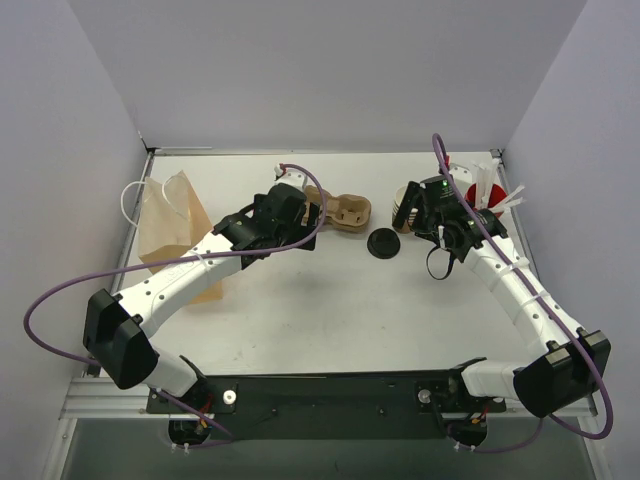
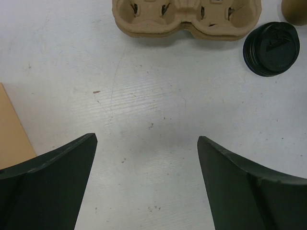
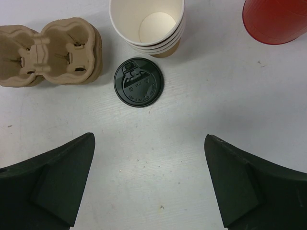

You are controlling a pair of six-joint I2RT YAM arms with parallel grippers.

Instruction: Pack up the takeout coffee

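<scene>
the brown paper bag (image 1: 170, 235) sits far left of the black lid (image 3: 139, 82). left gripper (image 2: 146, 139) and right gripper (image 3: 148, 139) flank the lid, both spread wide, empty. the cup carrier (image 3: 50, 52) lies just left; the takeout coffee cup (image 3: 148, 26) stands just behind.

takeout coffee (image 3: 146, 24) rim clipped at top edge, red cup (image 3: 274, 19) cropped too

**Bystanders on the white table**

Brown paper bag (image 1: 172, 235) with white handles, standing at the far left of the table (image 1: 330, 310). Pulp cup carrier (image 1: 340, 212) toward the back, near the middle, wells facing up. Flat black lid (image 1: 384, 243) just right of the carrier, not touching. Red cup (image 1: 478, 190) bristling with white sticks (image 1: 505, 200) at the rear right.
</scene>
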